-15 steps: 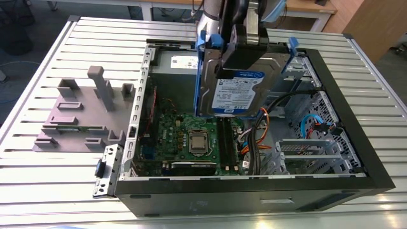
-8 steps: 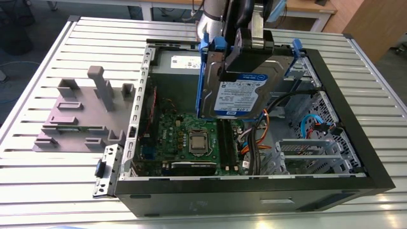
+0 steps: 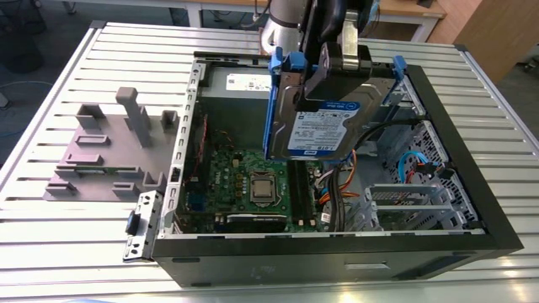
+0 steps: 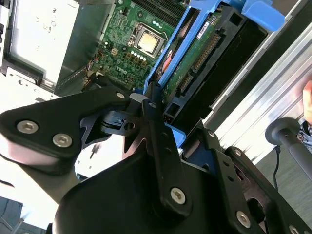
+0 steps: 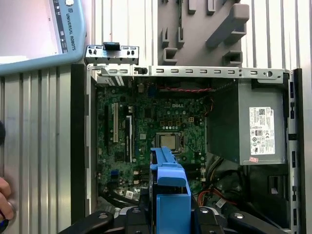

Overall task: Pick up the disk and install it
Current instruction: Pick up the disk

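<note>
The disk (image 3: 319, 129) is held clamped in the end effector (image 3: 335, 66), raised above the open case (image 3: 337, 255) on the table (image 3: 50, 252), over the motherboard (image 3: 252, 183).

gripper (image 3: 337, 69) matte black, chunky rounded links | silver hex-head screws (image 4: 28, 127) dotted along them | arm (image 3: 281, 30) silver-grey tube | pale-blue teach pendant frame carrying dark print
</note>
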You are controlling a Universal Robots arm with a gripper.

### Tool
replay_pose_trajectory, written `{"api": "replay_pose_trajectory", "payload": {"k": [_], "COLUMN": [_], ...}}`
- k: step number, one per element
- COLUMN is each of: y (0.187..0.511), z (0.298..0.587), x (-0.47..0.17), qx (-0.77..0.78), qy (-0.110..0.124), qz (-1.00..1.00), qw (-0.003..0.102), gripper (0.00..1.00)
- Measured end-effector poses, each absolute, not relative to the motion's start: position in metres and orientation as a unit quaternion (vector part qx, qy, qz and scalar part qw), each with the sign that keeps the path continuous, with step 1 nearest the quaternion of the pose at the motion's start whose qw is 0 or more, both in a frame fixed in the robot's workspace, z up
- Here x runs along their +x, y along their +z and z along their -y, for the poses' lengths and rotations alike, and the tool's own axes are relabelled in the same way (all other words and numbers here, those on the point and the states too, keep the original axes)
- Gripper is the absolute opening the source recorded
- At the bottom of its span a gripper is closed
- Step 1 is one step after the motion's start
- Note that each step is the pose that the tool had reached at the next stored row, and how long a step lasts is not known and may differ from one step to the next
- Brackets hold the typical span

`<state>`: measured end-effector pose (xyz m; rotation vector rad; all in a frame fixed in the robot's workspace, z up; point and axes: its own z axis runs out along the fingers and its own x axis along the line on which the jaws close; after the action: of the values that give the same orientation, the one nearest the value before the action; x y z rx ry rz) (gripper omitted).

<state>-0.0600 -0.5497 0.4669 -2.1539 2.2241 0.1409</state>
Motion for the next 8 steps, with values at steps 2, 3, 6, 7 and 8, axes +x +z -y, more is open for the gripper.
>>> {"api": "replay_pose_trajectory", "payload": {"k": [2,3,6,7,8], "y": [0.4667,0.4667,0.4665,0.4665,0.4664], "z": [0.5507,0.5511,0.5526,0.553,0.5535], "x": [-0.0586,-0.058,-0.0559,-0.0552,-0.0545], "qx": [-0.695,-0.695,-0.695,-0.695,-0.695], "qy": [0.045,0.045,0.045,0.045,0.045], "qz": [-0.717,-0.717,-0.717,-0.717,-0.717], "qw": [0.021,0.021,0.021,0.021,0.021], "gripper": [0.37,0.37,0.37,0.37,0.37]}}
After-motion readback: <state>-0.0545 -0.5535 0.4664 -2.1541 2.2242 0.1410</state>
